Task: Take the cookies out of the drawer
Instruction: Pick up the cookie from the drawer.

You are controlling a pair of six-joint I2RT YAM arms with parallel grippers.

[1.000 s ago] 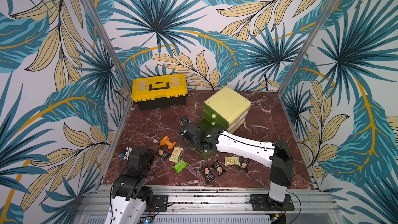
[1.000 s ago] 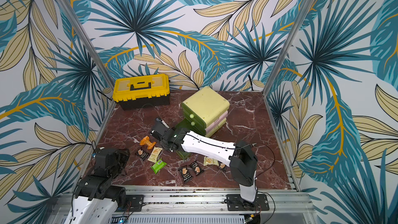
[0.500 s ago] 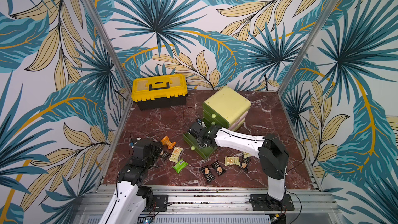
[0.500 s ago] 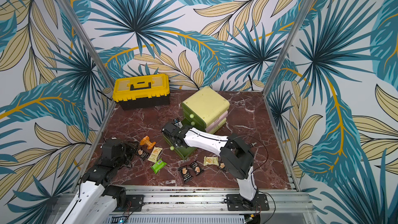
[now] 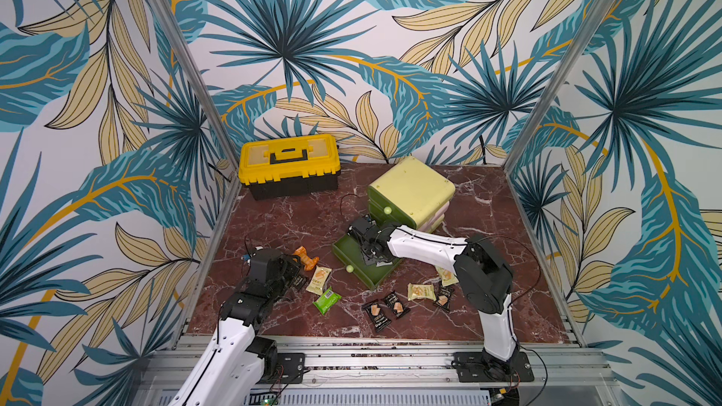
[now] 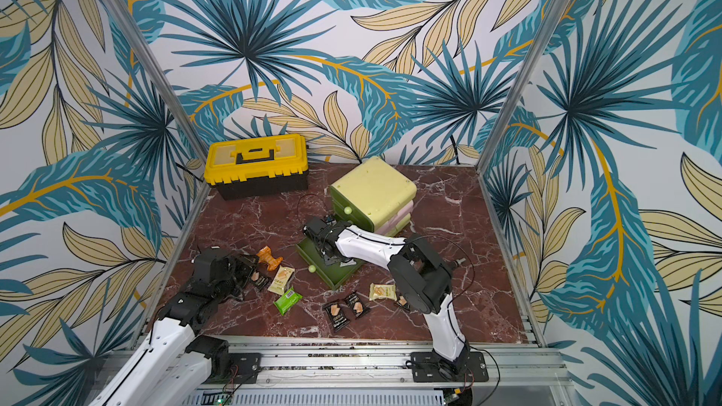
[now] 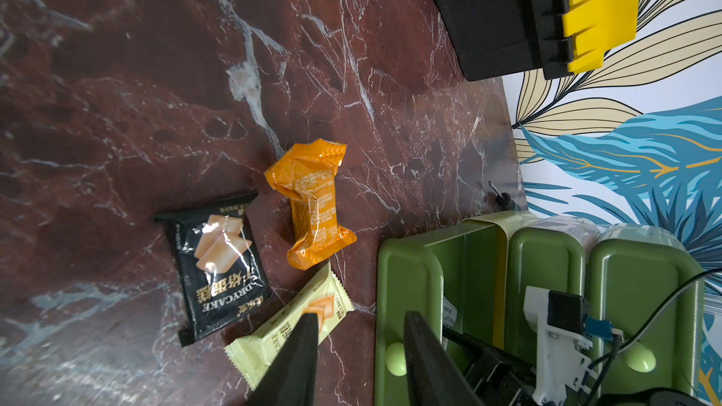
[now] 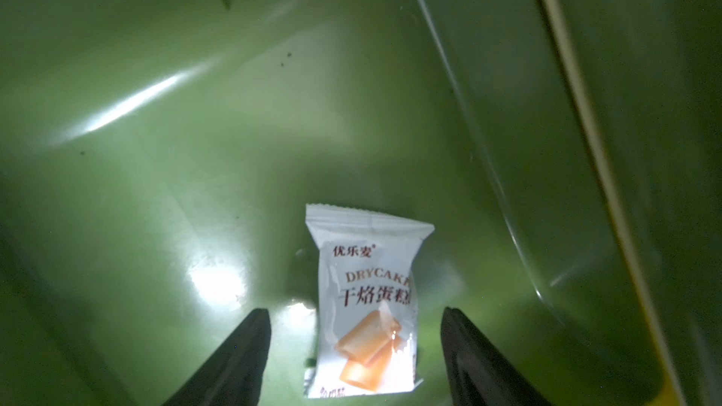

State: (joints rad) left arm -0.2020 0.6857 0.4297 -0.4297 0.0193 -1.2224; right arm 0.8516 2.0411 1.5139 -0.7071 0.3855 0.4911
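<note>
The green drawer (image 5: 360, 276) is pulled out onto the table in both top views. My right gripper (image 5: 369, 257) reaches down into it. In the right wrist view it (image 8: 353, 312) is open, its fingers either side of a white cookie packet (image 8: 367, 298) lying on the drawer floor, not touching it. Several cookies lie on the table: orange (image 5: 306, 258), pale yellow (image 5: 318, 280), bright green (image 5: 327, 300), black (image 5: 377, 314). My left gripper (image 7: 361, 316) hovers by the pale yellow packet (image 7: 273, 333) and the drawer front (image 7: 406, 287), open a little, holding nothing.
The pale green drawer cabinet (image 5: 410, 189) stands behind the drawer. A yellow and black toolbox (image 5: 289, 165) sits at the back left. More packets (image 5: 421, 291) lie near the right arm's base. Patterned walls close in three sides.
My right gripper has moved from the drawer's left side down into the drawer, and its jaws have widened. The left arm has reached forward towards the packets on the left.
</note>
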